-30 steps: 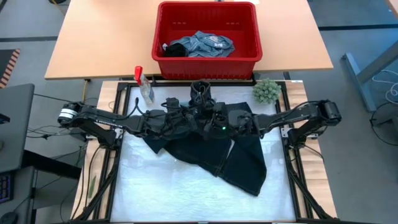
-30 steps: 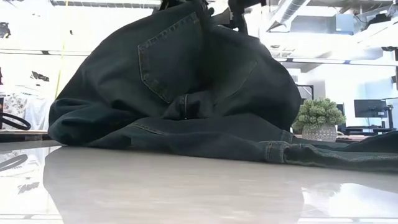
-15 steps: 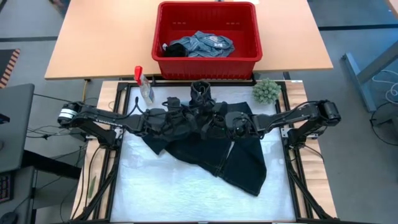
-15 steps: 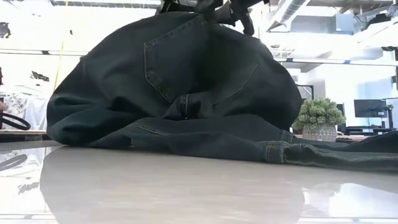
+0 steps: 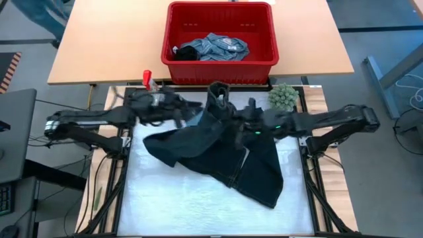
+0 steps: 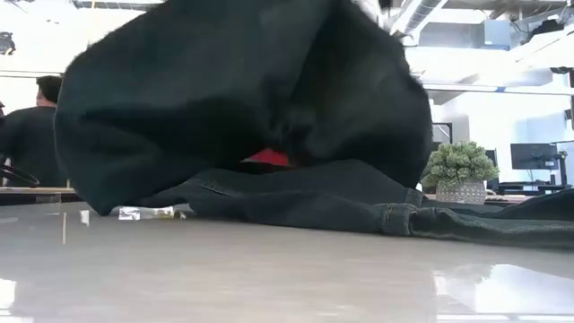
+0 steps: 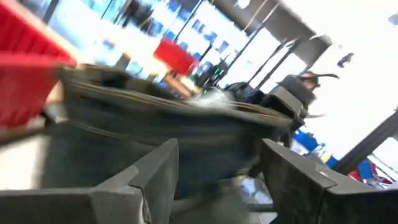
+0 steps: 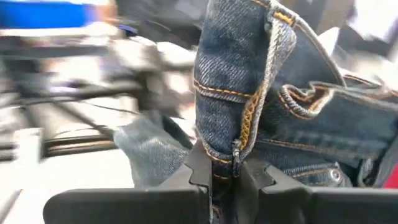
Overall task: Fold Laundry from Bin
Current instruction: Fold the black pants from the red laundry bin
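Now the left gripper (image 7: 217,171) has let go, fingers apart, and swung aside; the right gripper (image 8: 225,169) pinches the dark jeans (image 5: 225,155), lifted higher.

The left gripper (image 7: 219,177) shows its two dark fingers (image 7: 146,180) standing apart, with nothing between them. Just beyond them hangs a dark denim garment (image 7: 149,134), its stitched waistband edge running across the view and dipping toward the far side. A red bin wall (image 7: 25,81) fills one corner beside the cloth. Farther off, the other arm's dark wrist (image 7: 283,102) sits at the cloth's far end. The room behind is bright and blurred.
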### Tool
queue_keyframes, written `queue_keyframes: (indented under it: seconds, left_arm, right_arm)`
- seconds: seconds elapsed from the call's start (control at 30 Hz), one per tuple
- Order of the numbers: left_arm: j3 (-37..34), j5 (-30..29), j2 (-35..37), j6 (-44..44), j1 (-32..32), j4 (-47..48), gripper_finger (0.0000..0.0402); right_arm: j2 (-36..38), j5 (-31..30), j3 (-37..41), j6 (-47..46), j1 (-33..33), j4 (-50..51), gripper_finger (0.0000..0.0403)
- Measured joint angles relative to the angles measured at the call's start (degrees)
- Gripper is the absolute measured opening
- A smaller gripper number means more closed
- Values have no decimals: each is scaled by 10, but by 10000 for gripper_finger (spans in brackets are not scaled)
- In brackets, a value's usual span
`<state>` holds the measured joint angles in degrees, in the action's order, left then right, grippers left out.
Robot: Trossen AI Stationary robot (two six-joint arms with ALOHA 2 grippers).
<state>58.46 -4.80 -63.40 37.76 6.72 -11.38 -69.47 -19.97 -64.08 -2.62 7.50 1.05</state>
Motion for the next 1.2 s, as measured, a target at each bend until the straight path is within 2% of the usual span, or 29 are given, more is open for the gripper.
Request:
queue_keyframes:
  seconds: [0.13,0.23,0.37,0.43,0.5,0.63,0.83,1.0,1.2]
  left_arm:
    - [0,-33,62,-40,2,2,209]
    - [0,-43,90,-62,3,-5,210]
    - [0,21,87,-65,-6,-42,210]
    - [0,57,73,-71,-13,-64,210]
    - [0,78,54,-76,-22,-86,210]
    - [0,80,3,-91,-46,-136,222]
    - [0,99,-68,-109,-67,-225,268]
    - [0,132,-81,-183,-83,-258,304]
    - [0,157,-76,-301,-98,-241,313]
  right_arm:
    - [57,124,-40,125,0,-4,56]
    - [78,228,-82,174,-1,-43,56]
    - [73,350,-143,161,-1,-101,56]
    - [65,381,-170,150,0,-103,56]
    - [55,398,-185,138,0,-98,56]
    - [35,423,-194,113,-1,-85,56]
    - [27,426,-195,96,0,-44,56]
    - [28,396,-195,82,-1,-25,56]
    - [32,380,-195,81,-5,-12,56]
